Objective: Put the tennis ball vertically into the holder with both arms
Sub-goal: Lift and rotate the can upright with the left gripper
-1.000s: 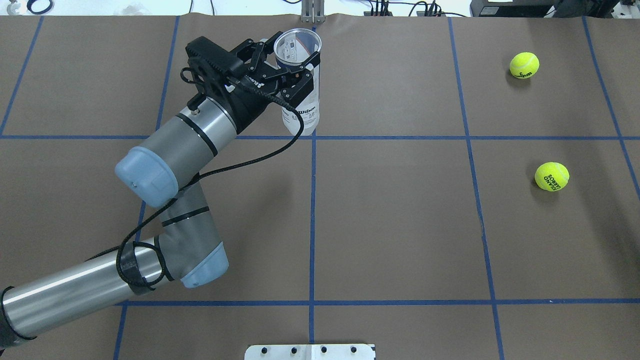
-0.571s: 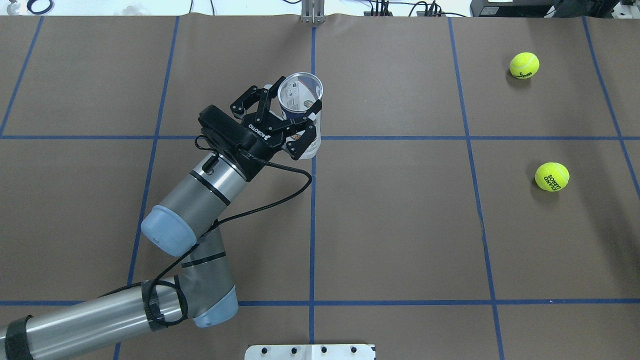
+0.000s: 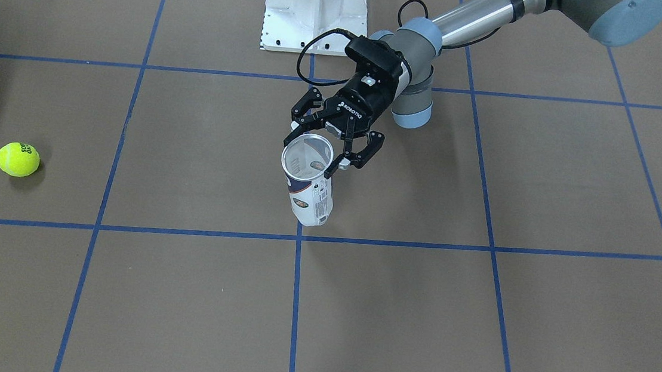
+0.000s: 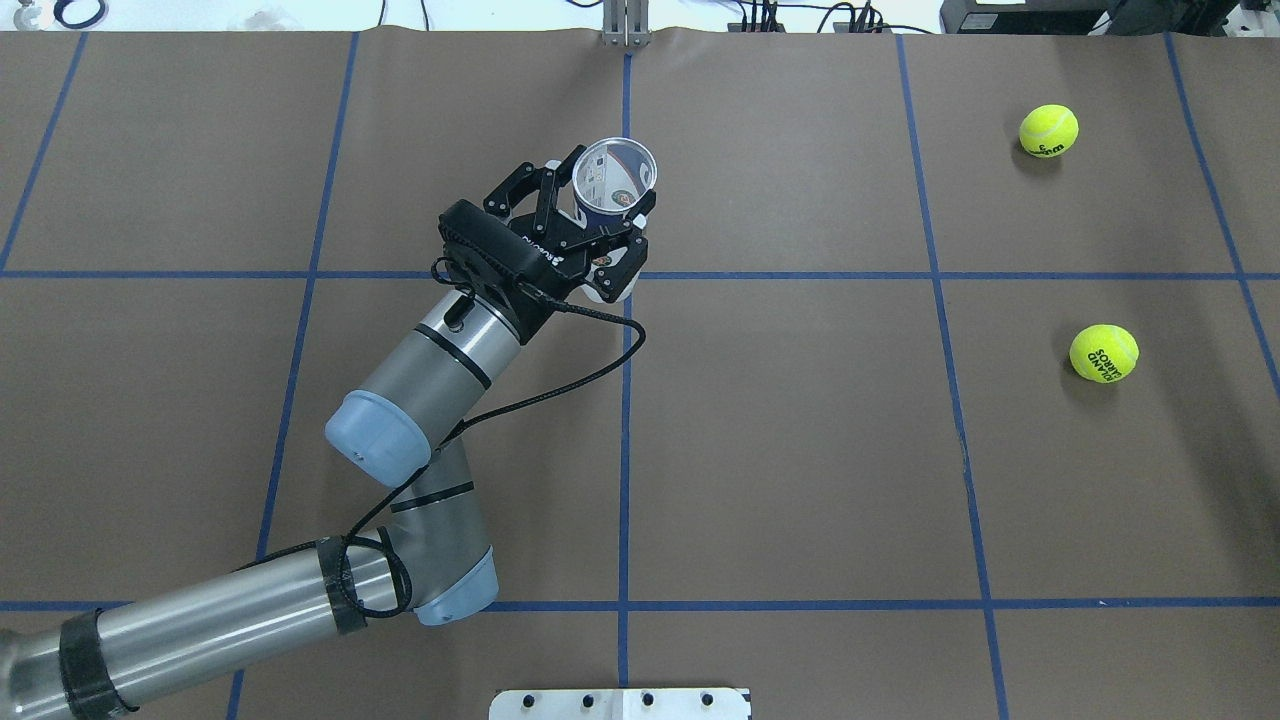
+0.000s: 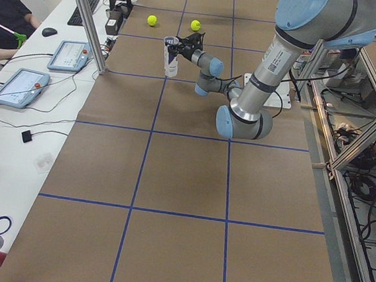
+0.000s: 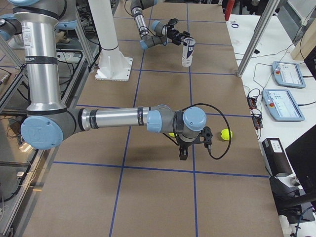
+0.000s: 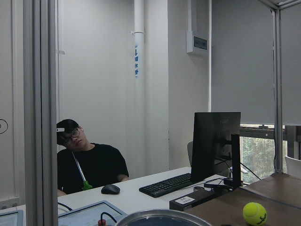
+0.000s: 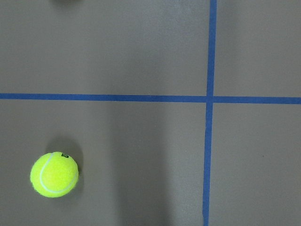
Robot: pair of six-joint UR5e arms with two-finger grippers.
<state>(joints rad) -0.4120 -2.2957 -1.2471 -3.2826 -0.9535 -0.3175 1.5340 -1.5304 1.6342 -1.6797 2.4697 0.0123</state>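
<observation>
Holder (image 4: 615, 185) slightly rightward; blue-gridded brown table (image 4: 800, 450)

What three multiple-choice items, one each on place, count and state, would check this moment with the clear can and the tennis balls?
1. Where does the left hand grip the clear plastic cylindrical can? A near its top rim; B at its base; C nowhere.
2. How many yellow tennis balls lie on the brown table cover in the overhead view? A one; B two; C four.
3. The can's mouth is: A capped; B open, facing up; C facing down.

1 A: the hand closes just below the rim.
2 B: both lie on the robot's right side.
3 B: the overhead view looks straight into it.
</observation>
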